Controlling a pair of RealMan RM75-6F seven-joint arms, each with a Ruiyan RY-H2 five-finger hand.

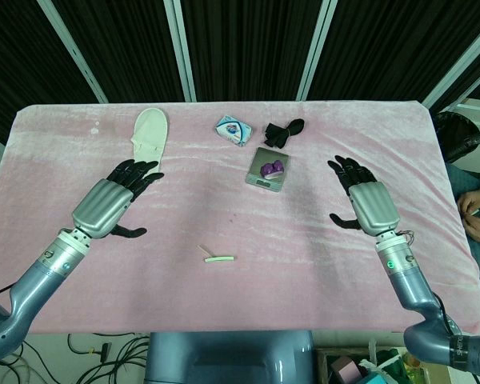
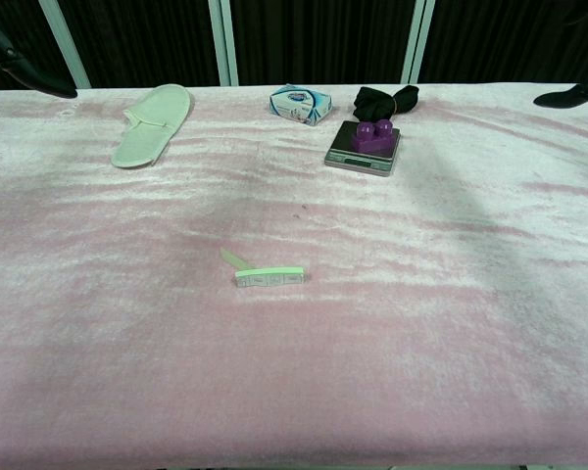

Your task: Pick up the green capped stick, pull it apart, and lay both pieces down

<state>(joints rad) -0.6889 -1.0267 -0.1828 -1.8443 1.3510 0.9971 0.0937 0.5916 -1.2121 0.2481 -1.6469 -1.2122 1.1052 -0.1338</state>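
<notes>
The green capped stick (image 2: pixel 269 277), a short pale bar with a green edge, lay near the table's front edge, roughly midway between the two arms, with a thin pale sliver (image 2: pixel 232 258) just beside its left end; whether that sliver was a separated piece could not be told. The pink velvety tablecloth (image 1: pixel 320 256) covered the whole table. Above it, the left hand (image 1: pixel 112 202) hovered with fingers spread and nothing in them, and the right hand (image 1: pixel 366 202) likewise hung with fingers apart and empty. The stick's long axis ran nearly left to right, so each end faced one hand. It sat nearer the robot than both hands, and the left hand looked slightly closer, a likely choice for the reach. Farther back lay a pale fabric slipper (image 1: pixel 150 134), a small grey scale (image 1: pixel 267 174) bearing a purple object (image 1: pixel 272 168), a blue-white packet (image 1: pixel 233 130) and a black crumpled item (image 1: pixel 283 131).
</notes>
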